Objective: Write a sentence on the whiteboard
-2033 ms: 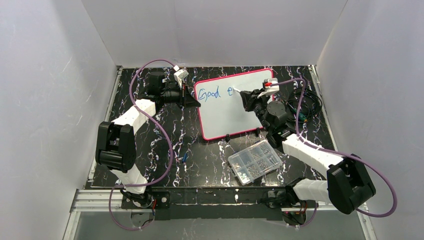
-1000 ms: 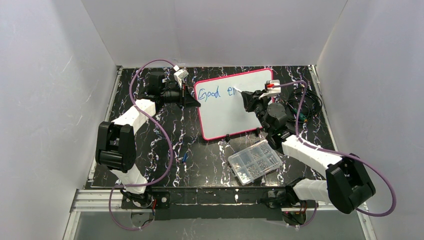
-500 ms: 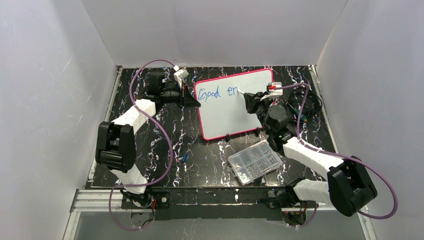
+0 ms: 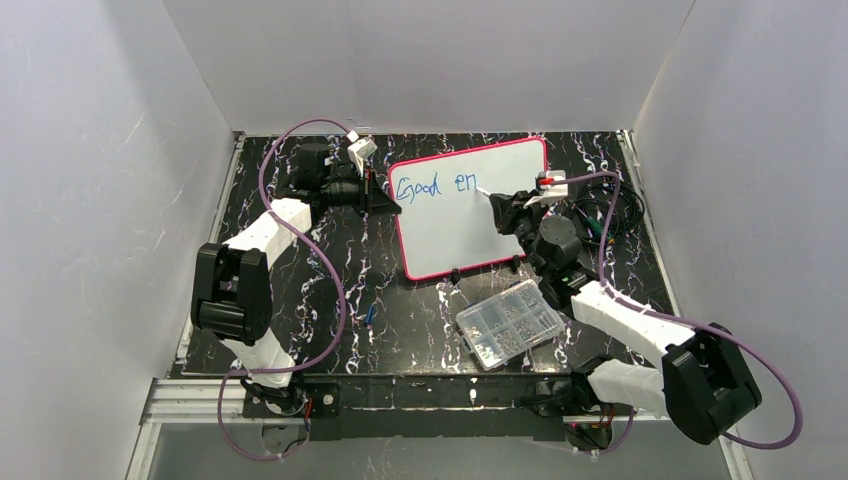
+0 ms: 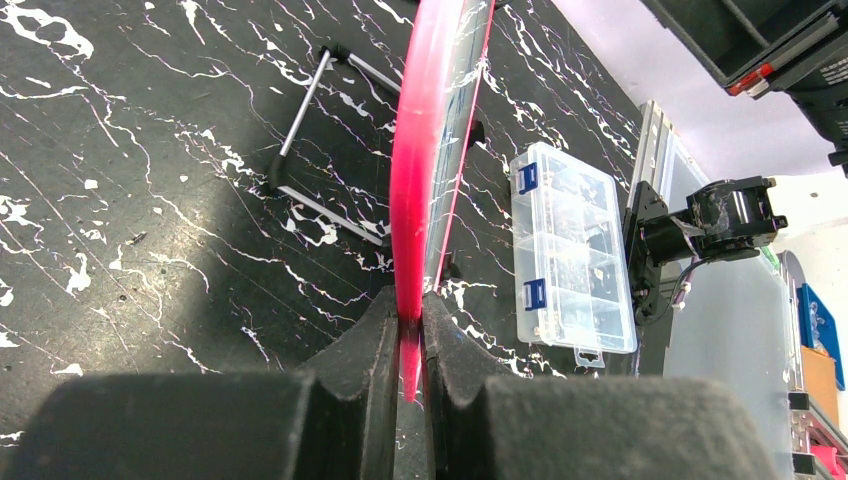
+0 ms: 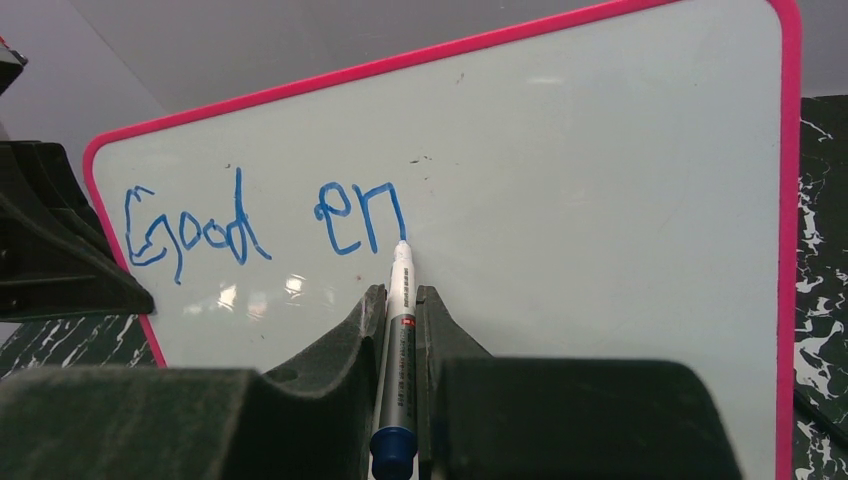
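Your left end effector (image 5: 410, 315) clamps the whiteboard (image 4: 460, 225) by its frame, right end effector (image 6: 400, 300) grips the marker (image 6: 402, 268); probably light, tippy: press gently.

You are working in a robotics lab test cell: plain white panels (image 4: 90, 200) wall in a black marbled surface (image 4: 300, 280), the left arm (image 4: 262, 235) and right arm (image 4: 620, 315) bolt to an aluminium rail (image 4: 200, 400), purple cables (image 4: 341, 300) trail loose, and a clear parts box (image 4: 508, 323) holds small hardware.
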`<state>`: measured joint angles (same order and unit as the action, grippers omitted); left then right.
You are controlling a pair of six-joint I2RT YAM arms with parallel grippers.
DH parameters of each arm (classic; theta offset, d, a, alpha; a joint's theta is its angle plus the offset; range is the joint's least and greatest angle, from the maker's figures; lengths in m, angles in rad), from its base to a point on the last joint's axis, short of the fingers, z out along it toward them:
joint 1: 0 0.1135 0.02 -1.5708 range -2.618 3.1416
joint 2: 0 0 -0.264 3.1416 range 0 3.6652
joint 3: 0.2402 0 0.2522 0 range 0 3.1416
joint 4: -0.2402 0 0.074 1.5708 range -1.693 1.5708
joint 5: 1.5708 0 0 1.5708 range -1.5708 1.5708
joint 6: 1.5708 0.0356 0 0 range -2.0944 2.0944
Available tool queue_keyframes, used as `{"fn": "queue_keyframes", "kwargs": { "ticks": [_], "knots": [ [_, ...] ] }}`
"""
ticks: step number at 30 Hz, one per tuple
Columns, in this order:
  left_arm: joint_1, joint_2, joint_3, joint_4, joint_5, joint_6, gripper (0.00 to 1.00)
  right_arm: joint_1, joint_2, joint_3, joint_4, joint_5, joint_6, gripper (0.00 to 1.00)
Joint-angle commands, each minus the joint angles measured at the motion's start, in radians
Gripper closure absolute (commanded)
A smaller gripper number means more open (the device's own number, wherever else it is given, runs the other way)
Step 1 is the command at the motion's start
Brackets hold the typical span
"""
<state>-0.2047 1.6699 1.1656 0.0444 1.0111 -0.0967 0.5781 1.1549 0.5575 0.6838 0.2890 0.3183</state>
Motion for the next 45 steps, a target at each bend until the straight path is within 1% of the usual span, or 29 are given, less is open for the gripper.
{"fn": "queue_keyframes", "kwargs": {
  "ticks": [1,5,16,33,45],
  "knots": [
    [0.001,-0.064,0.017,0.002,0.037,0.008,1.00,0.000,-0.053,0.038,0.027,0.022,0.002,0.99],
    [0.001,-0.067,0.016,0.002,0.038,0.008,1.00,-0.001,-0.048,0.059,0.044,0.043,-0.011,0.99],
    [0.001,-0.067,0.016,0.002,0.037,0.009,1.00,-0.007,0.039,0.074,0.082,0.051,-0.026,0.99],
    [0.001,-0.066,0.017,0.002,0.037,0.009,1.00,-0.015,-0.010,0.035,0.037,0.122,-0.059,0.99],
    [0.001,-0.067,0.016,0.002,0.038,0.009,1.00,-0.017,0.046,0.092,0.099,0.070,-0.061,0.99]
  ]
}}
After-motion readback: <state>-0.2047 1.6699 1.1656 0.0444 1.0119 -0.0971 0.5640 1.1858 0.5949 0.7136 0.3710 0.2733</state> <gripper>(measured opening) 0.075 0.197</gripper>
